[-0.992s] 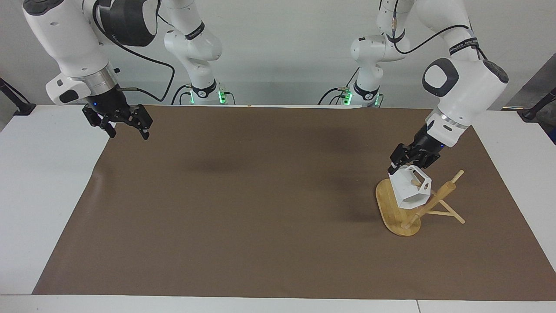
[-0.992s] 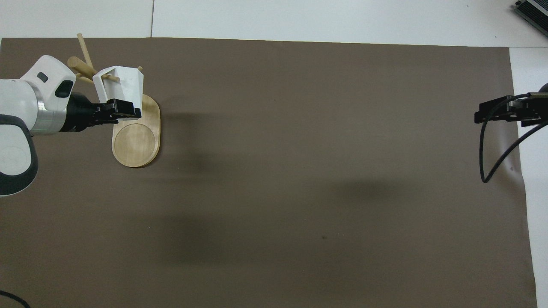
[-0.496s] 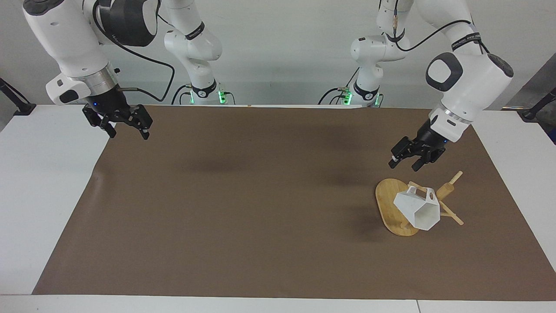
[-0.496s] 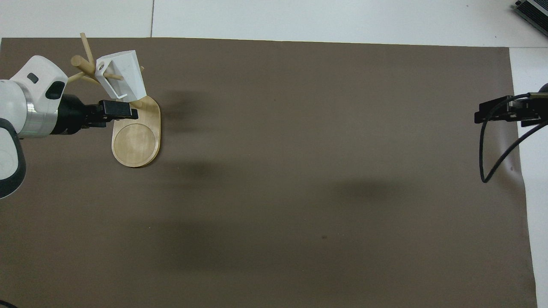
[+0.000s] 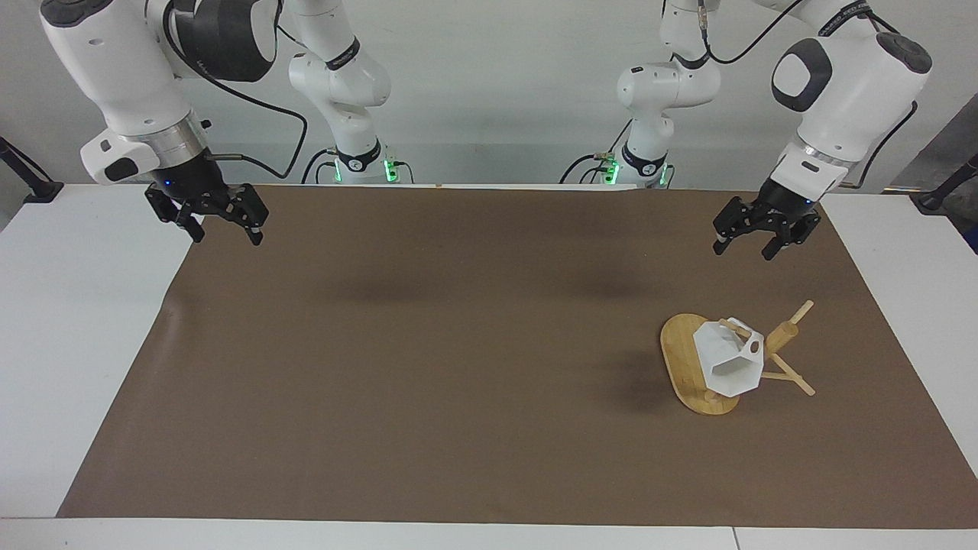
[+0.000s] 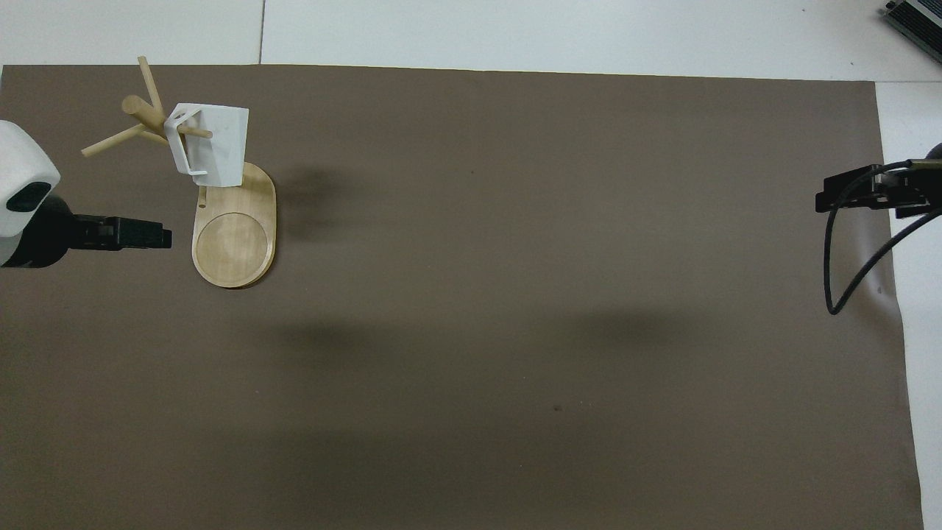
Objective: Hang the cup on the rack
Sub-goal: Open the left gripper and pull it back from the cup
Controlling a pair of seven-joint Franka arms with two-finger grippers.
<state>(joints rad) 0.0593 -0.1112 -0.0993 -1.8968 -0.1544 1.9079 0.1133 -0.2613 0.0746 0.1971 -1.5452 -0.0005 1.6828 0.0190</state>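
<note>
The right gripper [image 5: 227,228] waits with its fingers apart and empty, in the air over the brown mat's [image 5: 428,367] edge at the right arm's end. The left gripper [image 5: 752,246] is released, holding nothing, raised above the mat. Farther from the robots stands the rack [image 5: 691,367]; the cup [image 5: 730,363] hangs on its peg by the handle.

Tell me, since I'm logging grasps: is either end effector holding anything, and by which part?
Nothing held. The cup hangs by its handle on the rack.
</note>
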